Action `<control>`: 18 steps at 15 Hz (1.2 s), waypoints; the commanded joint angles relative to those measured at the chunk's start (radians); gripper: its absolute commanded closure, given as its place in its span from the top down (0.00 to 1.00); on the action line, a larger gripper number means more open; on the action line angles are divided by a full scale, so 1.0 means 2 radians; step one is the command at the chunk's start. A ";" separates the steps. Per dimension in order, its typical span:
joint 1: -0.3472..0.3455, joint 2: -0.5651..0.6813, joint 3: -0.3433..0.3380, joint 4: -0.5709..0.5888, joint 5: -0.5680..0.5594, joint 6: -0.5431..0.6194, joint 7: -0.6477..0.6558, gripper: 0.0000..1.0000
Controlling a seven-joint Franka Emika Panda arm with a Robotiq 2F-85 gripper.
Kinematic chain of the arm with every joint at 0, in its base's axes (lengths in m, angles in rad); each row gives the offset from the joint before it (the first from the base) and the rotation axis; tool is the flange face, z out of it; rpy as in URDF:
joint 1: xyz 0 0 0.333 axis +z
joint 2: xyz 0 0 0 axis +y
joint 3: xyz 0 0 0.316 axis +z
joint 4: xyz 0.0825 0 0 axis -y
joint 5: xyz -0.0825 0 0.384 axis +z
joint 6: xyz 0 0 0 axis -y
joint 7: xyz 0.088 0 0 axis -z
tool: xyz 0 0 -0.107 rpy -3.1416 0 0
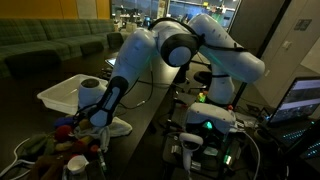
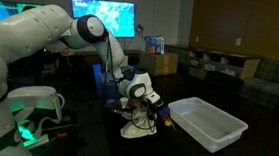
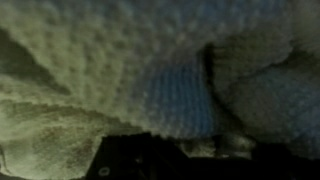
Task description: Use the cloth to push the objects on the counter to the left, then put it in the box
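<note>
- The cloth [image 2: 134,128] lies bunched on the dark counter [image 2: 89,146], just beside the white box [image 2: 213,134]
- The tool [image 2: 141,96] sits right over the cloth with the arm bent steeply down from its elbow; I cannot tell whether its fingers are spread or pinching
- The cloth is pale and nubbly, and in the wrist view [image 3: 120,60] it fills nearly the whole picture, with a bluish ribbed patch at the middle
- Only an exterior view shows the colourful objects [image 1: 62,142] heaped near the tool [image 1: 97,112]; there the box [image 1: 58,97] stands behind them
</note>
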 commanded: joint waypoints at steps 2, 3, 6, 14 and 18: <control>0.018 0.013 -0.001 0.027 -0.021 -0.005 0.029 0.08; 0.023 0.016 -0.005 0.030 -0.025 -0.003 0.031 0.08; 0.034 0.017 -0.019 0.027 -0.036 0.002 0.037 0.07; 0.049 0.042 -0.103 0.004 -0.053 0.023 0.065 0.08; 0.042 0.049 -0.125 -0.014 -0.047 0.035 0.070 0.08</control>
